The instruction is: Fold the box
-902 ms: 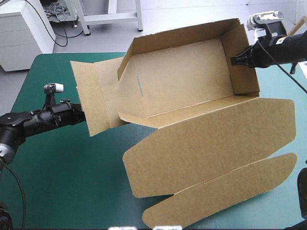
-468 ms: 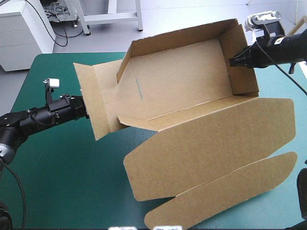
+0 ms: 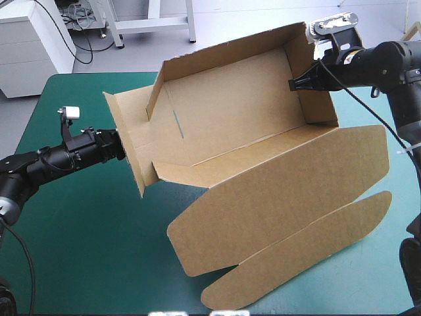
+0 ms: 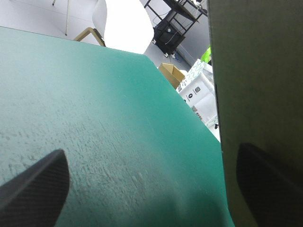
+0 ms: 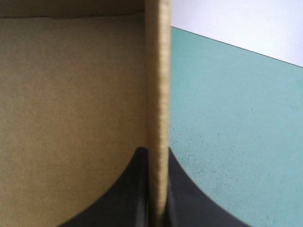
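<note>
The brown box [image 3: 230, 112] is held up above the table [image 3: 79, 237] with its walls raised and its lid flat. The right pincer [image 3: 294, 84] is clamped on its end wall. The left pincer [image 3: 120, 146], fingers apart, is at the opposite flap.

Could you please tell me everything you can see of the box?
The box is brown board, a half-formed open tray: walls stand along the far side and right end, while the left end flap splays open. The right tool is shut on the right end wall. The lid, with its rounded tuck flap, spreads toward the near edge over the teal-green table. The open left tool is at the left flap.
</note>
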Robot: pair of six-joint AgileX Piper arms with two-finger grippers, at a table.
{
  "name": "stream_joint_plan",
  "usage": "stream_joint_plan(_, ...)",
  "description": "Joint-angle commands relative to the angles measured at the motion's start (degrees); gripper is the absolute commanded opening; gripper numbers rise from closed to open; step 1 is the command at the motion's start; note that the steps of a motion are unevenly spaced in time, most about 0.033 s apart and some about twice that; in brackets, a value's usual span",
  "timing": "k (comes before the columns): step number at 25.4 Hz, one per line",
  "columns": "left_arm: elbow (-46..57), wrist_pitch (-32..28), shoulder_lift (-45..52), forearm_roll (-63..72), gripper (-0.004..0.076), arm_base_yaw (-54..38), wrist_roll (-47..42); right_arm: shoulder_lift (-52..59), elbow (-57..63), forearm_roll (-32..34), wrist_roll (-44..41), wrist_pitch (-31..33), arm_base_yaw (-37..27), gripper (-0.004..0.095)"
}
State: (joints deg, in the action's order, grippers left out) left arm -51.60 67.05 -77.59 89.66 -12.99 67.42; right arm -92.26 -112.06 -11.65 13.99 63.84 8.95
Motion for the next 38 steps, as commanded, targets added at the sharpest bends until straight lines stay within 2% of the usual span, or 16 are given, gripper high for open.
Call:
stream_joint_plan(1, -2.99, 7.48, 1.87, 5.13, 0.0680, 2.13, 0.40, 2.69, -1.68, 3.59, -3.83, -6.55, 2.03, -0.0015)
stream_joint_plan(6, -7.12, 7.48, 1.87, 5.13, 0.0680, 6.40, 0.40, 1.96, -1.68, 7.51, -6.46, -7.44, 4.21, -0.0015)
stream_joint_plan(12, -10.82, 5.06, 1.87, 4.91, 0.0680, 8.95, 0.40, 1.54, -1.68, 7.15, -6.70, -7.85, 4.21, -0.0015)
stream_joint_plan(22, -11.43, 0.02, 1.87, 4.76, 0.0678, 13.43, 0.40, 1.26, -1.68, 6.09, -6.57, -10.19, 4.21, -0.0015)
stream_joint_plan(26, -12.71, -7.14, 1.87, 3.32, 0.0678, 16.28, 0.09, 1.01, -1.68, 6.09, -6.85, -11.13, 4.21, -0.0015)
stream_joint_plan(30, -18.37, -25.86, 1.77, -9.31, 0.0645, 24.71, -6.57, 1.01, -1.68, 6.09, -8.06, -13.97, 4.21, -0.0015)
stream_joint_plan(32, -21.34, -35.67, 1.77, -19.10, 0.0611, 29.03, -14.68, 1.01, -1.68, 6.09, -8.53, -15.04, 4.21, -0.0015)
stream_joint_plan(34, -23.21, -41.24, 1.65, -27.71, 0.0566, 31.87, -21.42, 1.01, -1.68, 6.09, -8.72, -15.72, 4.21, -0.0015)
stream_joint_plan(37, -25.64, -42.93, 0.43, -35.15, 0.0510, 33.69, -29.90, 1.01, -1.68, 6.09, -9.11, -16.56, 4.21, -0.0015)
stream_joint_plan(38, -27.46, -42.15, -1.05, -38.82, 0.0503, 33.69, -35.11, 1.01, -1.68, 6.32, -9.63, -16.91, 4.21, -0.0012)
